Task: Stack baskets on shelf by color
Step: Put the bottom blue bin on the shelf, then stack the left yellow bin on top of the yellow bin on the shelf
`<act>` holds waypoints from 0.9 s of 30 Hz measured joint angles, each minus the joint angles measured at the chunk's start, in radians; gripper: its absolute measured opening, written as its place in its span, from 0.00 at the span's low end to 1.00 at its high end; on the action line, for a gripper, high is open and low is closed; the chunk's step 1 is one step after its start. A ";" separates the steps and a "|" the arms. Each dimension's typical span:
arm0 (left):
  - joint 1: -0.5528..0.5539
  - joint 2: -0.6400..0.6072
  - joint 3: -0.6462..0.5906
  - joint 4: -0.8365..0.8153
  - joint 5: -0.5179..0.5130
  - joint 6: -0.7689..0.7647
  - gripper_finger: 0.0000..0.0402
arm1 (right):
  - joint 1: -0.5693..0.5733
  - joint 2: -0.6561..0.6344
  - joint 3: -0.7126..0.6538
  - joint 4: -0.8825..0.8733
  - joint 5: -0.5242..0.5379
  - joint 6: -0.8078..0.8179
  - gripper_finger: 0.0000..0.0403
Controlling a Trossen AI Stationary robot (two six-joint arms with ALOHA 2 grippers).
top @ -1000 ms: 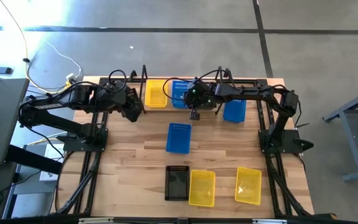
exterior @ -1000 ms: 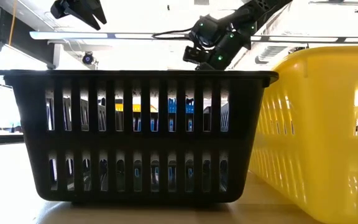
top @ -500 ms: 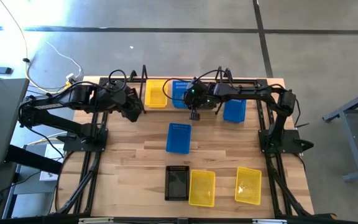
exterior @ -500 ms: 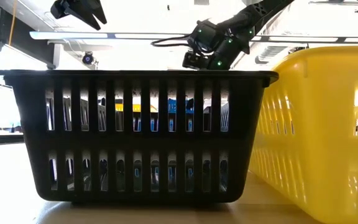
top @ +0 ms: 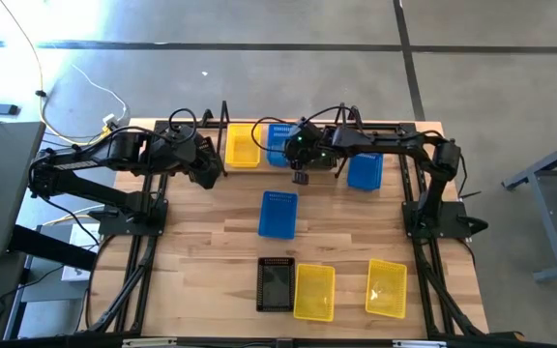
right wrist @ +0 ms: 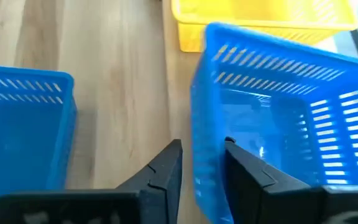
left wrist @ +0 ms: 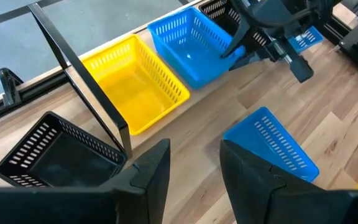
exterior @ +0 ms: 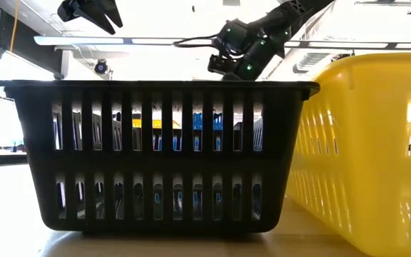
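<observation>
The right tool point(top: 301, 177) hangs at the near wall of a blue perforated plastic basket point(top: 280, 145) that sits in the row at the far edge of the wooden table point(top: 201, 251). Its two dark fingers point(right wrist: 164, 169) stand parted, one on each side of that wall's rim, with a gap showing, so it grips nothing. Just beyond this basket, on the left arm's side, sits a yellow perforated plastic basket point(top: 243, 144), almost touching it. On the other side of the tool a second blue basket point(top: 365, 170) is partly covered by the right arm. The thin black rod shelf point(left wrist: 79, 87) shows as two upright loops, one of them between the yellow basket and a black perforated basket point(left wrist: 48, 149); whether the baskets rest on its rods cannot be told.

Toward the near edge from the right tool lies open wood, broken only by a third blue basket point(top: 278, 214) well apart from it. Farther still, at the near edge, stand another black basket point(top: 276, 283) and two yellow baskets point(top: 314, 291), point(top: 387, 287).

The left tool point(top: 208, 174) waits beside the yellow basket's far side, fingers apart and empty.

The low view is blocked by the black basket's slotted wall.
</observation>
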 joint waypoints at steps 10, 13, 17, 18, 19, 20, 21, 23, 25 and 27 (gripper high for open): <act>0.000 0.000 0.000 0.000 0.001 0.026 0.32 | 0.035 0.002 0.041 -0.068 0.057 0.027 0.23; 0.000 0.000 0.000 0.000 0.001 0.027 0.32 | 0.054 -0.010 0.041 -0.073 0.052 0.077 0.23; 0.000 0.000 0.000 -0.001 0.002 0.027 0.32 | 0.096 -0.042 0.041 -0.104 0.030 0.149 0.23; 0.000 0.000 0.000 -0.001 0.006 0.027 0.32 | 0.109 -0.054 0.041 -0.106 0.022 0.172 0.23; 0.000 0.000 0.000 -0.002 0.015 0.027 0.32 | 0.123 -0.064 0.041 -0.112 0.016 0.194 0.23; 0.000 0.000 0.000 -0.002 0.023 0.027 0.32 | 0.140 -0.076 0.041 -0.118 0.008 0.216 0.23; 0.000 0.000 0.000 -0.004 0.034 0.027 0.32 | 0.157 -0.088 0.041 -0.120 0.001 0.242 0.23; 0.000 0.000 0.000 -0.007 0.049 0.046 0.32 | 0.196 -0.116 0.041 -0.119 -0.005 0.304 0.23; 0.000 0.000 0.000 -0.007 0.074 0.076 0.32 | 0.239 -0.139 0.041 -0.117 -0.008 0.376 0.23; 0.000 0.000 0.000 -0.007 0.114 0.094 0.32 | 0.290 -0.153 0.041 -0.112 -0.011 0.460 0.23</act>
